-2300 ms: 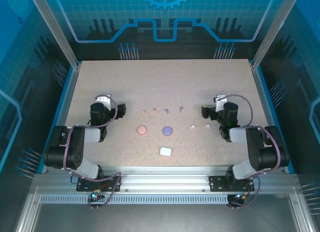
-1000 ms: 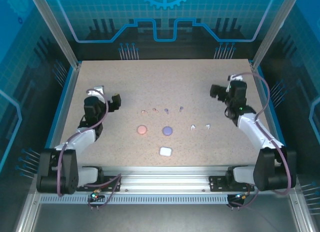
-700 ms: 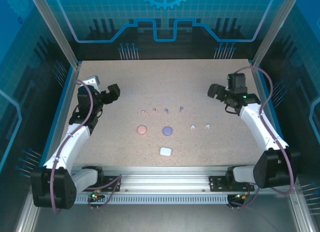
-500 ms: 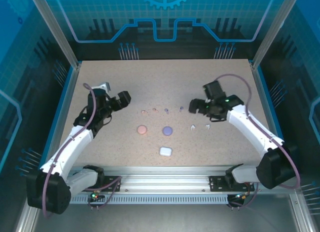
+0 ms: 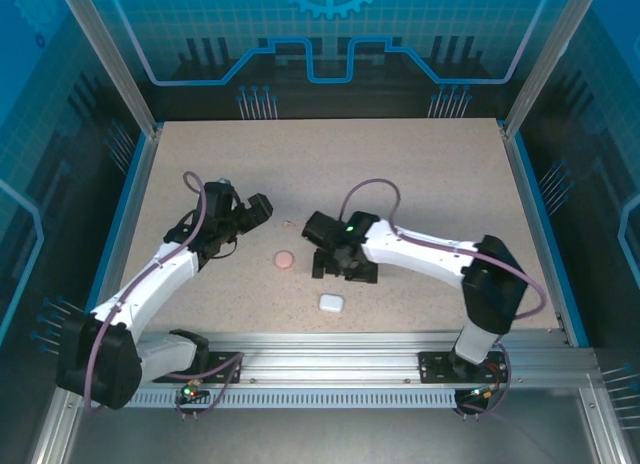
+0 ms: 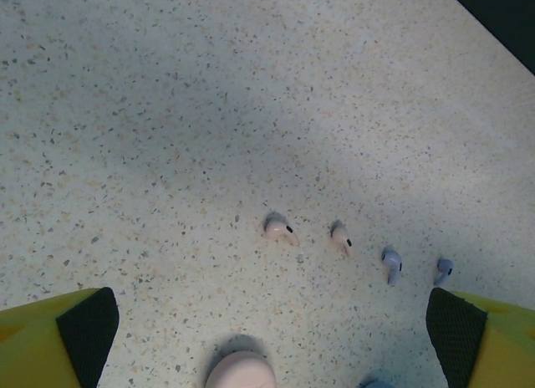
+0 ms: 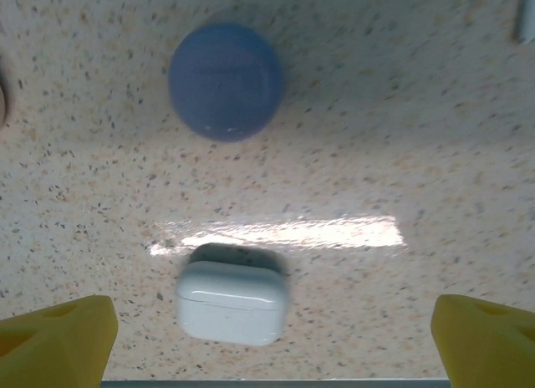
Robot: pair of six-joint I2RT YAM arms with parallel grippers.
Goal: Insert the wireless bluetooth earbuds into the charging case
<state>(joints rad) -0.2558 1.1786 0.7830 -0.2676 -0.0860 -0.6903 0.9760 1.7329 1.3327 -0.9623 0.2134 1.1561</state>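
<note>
Left pincer (image 6: 269, 334) and right pincer (image 7: 269, 334) both gape wide and empty, and with 2 tiny pale pink stemmed earbuds (image 6: 278, 227) lying just beyond the round pink plastic case (image 6: 241, 373), the left should centre over 1 bud and pinch gently across its stem.

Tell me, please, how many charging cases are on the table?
3. The pink case lies mid-table at the left; the purple case sits just right of it; the white case lies nearer the front. The right arm could hide more.
</note>
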